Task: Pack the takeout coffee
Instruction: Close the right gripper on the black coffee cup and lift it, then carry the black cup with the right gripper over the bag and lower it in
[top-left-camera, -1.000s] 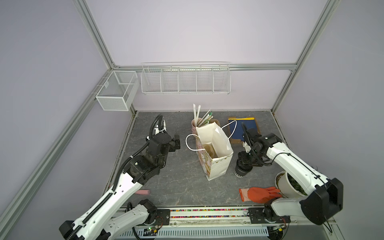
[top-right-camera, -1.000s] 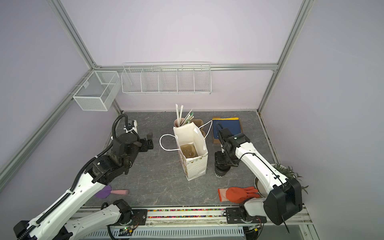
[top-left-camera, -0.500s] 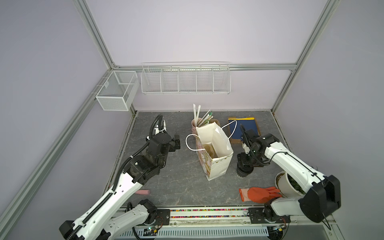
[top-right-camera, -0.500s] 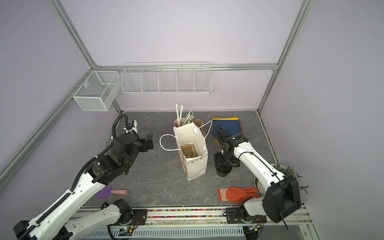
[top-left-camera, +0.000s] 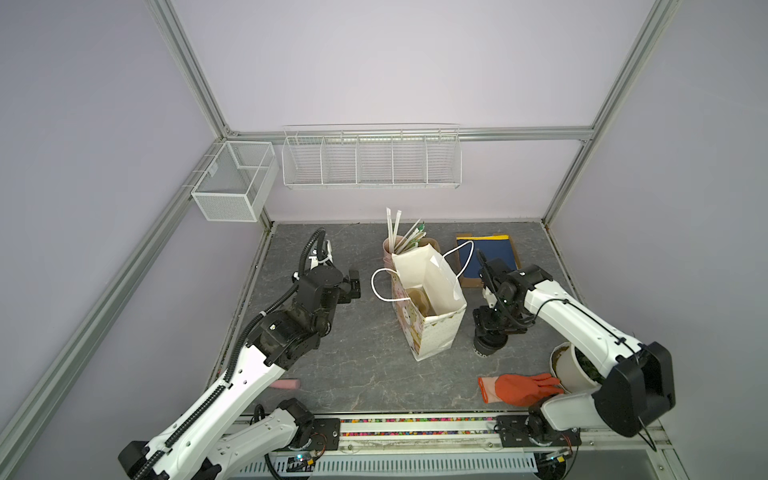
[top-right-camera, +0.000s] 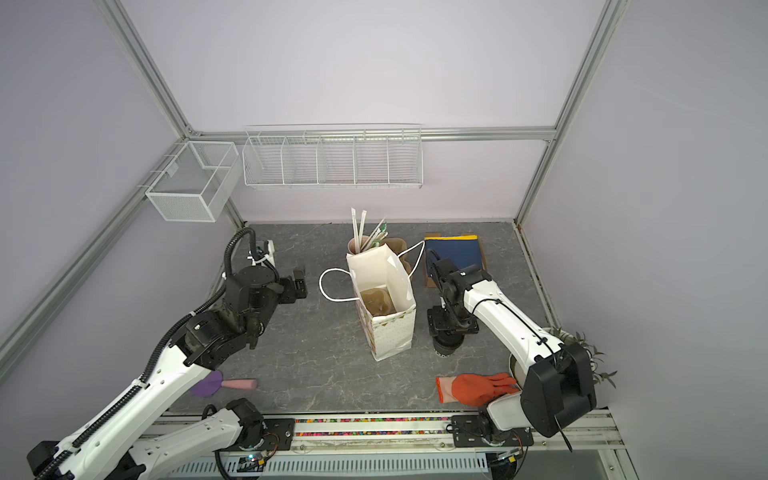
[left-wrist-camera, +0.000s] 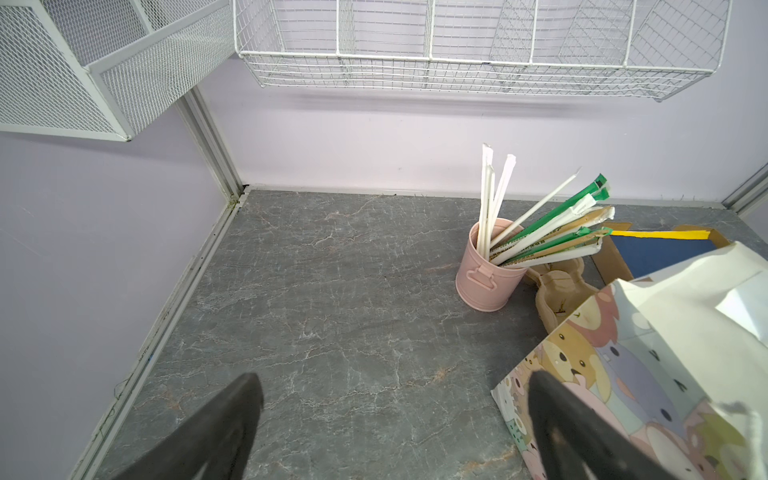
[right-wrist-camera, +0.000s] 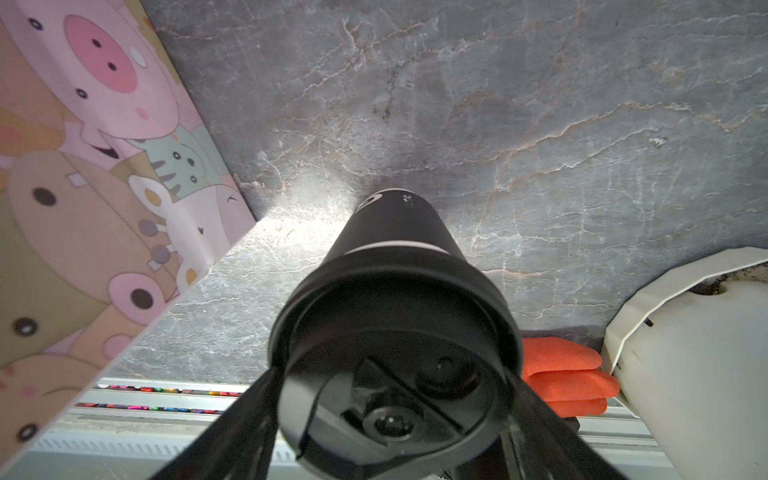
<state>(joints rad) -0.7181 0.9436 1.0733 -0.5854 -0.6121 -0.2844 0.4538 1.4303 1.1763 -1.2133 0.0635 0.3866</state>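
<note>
Inspection was referenced to the printed paper bag (top-left-camera: 432, 340) (top-right-camera: 390, 336), which was found upright and open-mouthed at the middle of the grey surface (top-left-camera: 353, 365).

- A brown pulp carrier (top-left-camera: 417, 301) (top-right-camera: 376, 301) was seen lying at the bottom of the bag.
- The takeout coffee (top-left-camera: 488, 347) (top-right-camera: 446, 345) (right-wrist-camera: 395, 232) was found outside the bag, just beside its right wall. It stood upright on the surface with its black lid (right-wrist-camera: 395, 353) fitted.
- The right claw (top-left-camera: 496, 328) (right-wrist-camera: 390, 374) was positioned directly over the cup. Its fingers (right-wrist-camera: 257, 399) were set on either side of the lid, close against the rim. Whether the lid was actually pinched could not be determined.
- The left claw (top-left-camera: 351, 289) (top-right-camera: 297, 286) (left-wrist-camera: 395, 380) was held left of the bag, apart from it, with its fingers spread wide and nothing between them.
- Behind the bag, a pink metal cup (left-wrist-camera: 486, 282) (top-left-camera: 390, 249) was noted, filled with wrapped straws (left-wrist-camera: 540, 232) fanned outward. More brown pulp carriers (left-wrist-camera: 557, 286) were stacked beside it.
- Behind and right of the bag, a flat cardboard tray (top-left-camera: 467, 280) was recorded with a blue sheet (top-left-camera: 492, 257) laid in it.
- Well to the right and in front of the bag, a white pot (top-left-camera: 567, 365) containing greenery (top-right-camera: 590, 353) was observed, with an orange glove (top-left-camera: 515, 388) lying against it.
</note>
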